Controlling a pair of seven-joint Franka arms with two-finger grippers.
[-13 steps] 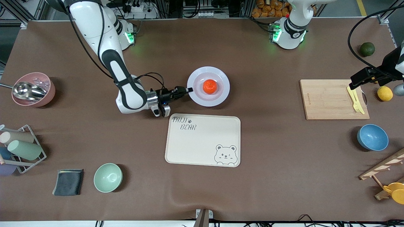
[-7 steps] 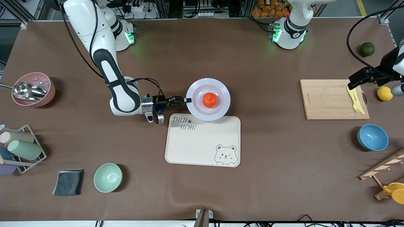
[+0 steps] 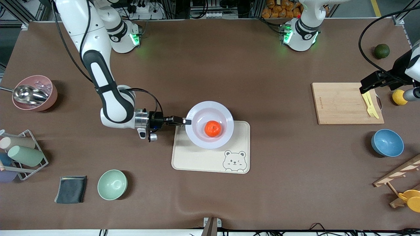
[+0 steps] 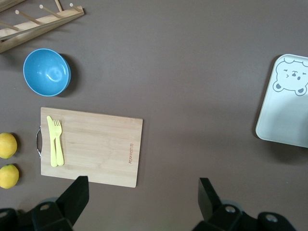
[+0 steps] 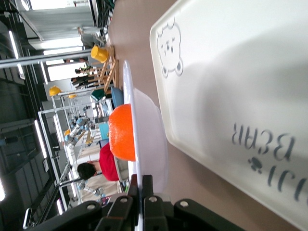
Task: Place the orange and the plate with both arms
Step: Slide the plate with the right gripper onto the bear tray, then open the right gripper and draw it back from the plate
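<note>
Right hand (image 3: 187, 121) grips plate (image 3: 197, 134) rim w/ orange (image 3: 212, 128); wrist view shows plate above tray (image 5: 250, 72).

Tray (image 3: 210, 162) lettering under plate (image 3: 197, 137); L arm (image 3: 380, 87) cut by front-view edge; 2nd lemon unseen there.
</note>
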